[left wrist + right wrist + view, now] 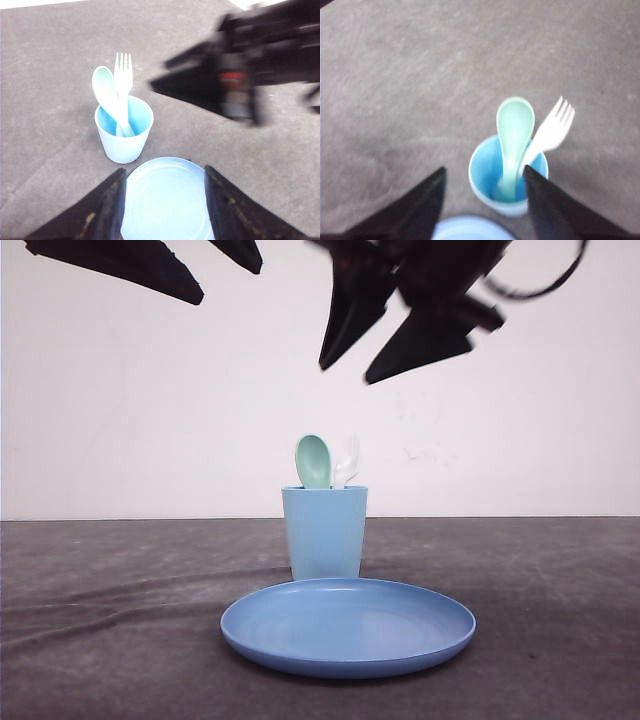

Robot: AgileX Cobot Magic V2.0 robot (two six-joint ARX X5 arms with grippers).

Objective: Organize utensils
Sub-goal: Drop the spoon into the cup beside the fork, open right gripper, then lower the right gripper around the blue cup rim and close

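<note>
Nearest the front camera we see the round blue plate [348,626], flat on the grey worktop [100,620]. Just behind it stands the light blue cup [324,531], upright, near the plate's far rim; we cannot tell whether they touch. Both utensils stand in the cup, handles down: the mint-green spoon [313,461] on the left with its bowl above the rim, the white fork [347,461] beside it on the right, tines up. In the left wrist view the two handles cross inside the cup.

We note the left gripper [162,200] is high above the worktop, fingers [107,205] spread apart and empty, over the plate. The right gripper [482,200] hangs over the cup, fingers [427,202] also spread and empty, clear of the utensils. Its image is motion-blurred in the left wrist view.
</note>
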